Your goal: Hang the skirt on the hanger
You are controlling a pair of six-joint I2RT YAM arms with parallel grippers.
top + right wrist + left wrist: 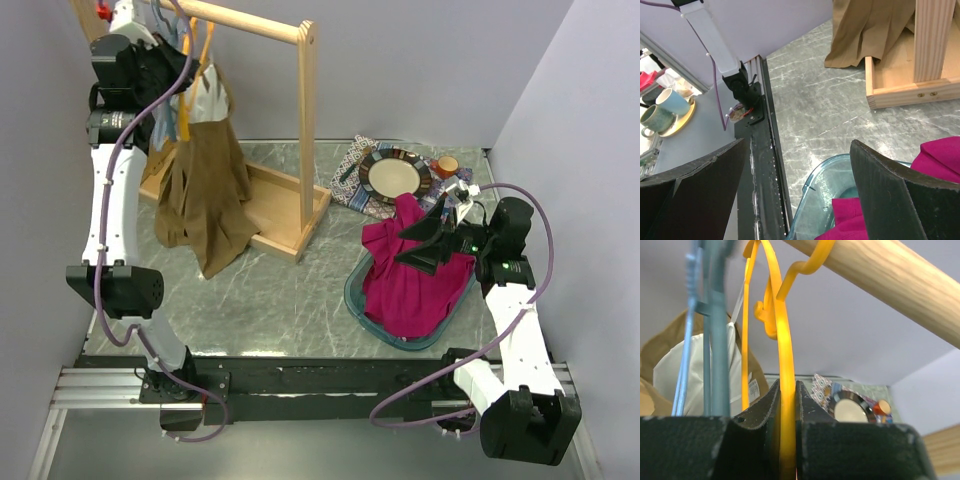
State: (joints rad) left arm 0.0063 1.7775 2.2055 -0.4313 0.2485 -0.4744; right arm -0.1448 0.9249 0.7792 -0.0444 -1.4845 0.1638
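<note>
Left gripper is seen clamped on the yellow hanger hooked over the wooden rail at ten o'clock, while the magenta skirt, not yet hung, is heaped in the blue basin at four o'clock beneath the wide-open right gripper.

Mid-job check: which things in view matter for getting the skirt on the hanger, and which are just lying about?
For the job: magenta skirt in the clear tub; yellow hanger, clamped by the left gripper; wooden rack; right gripper, open over the skirt.
Lying about: plate; patterned cloth; small orange container; brown garment already hung.
</note>
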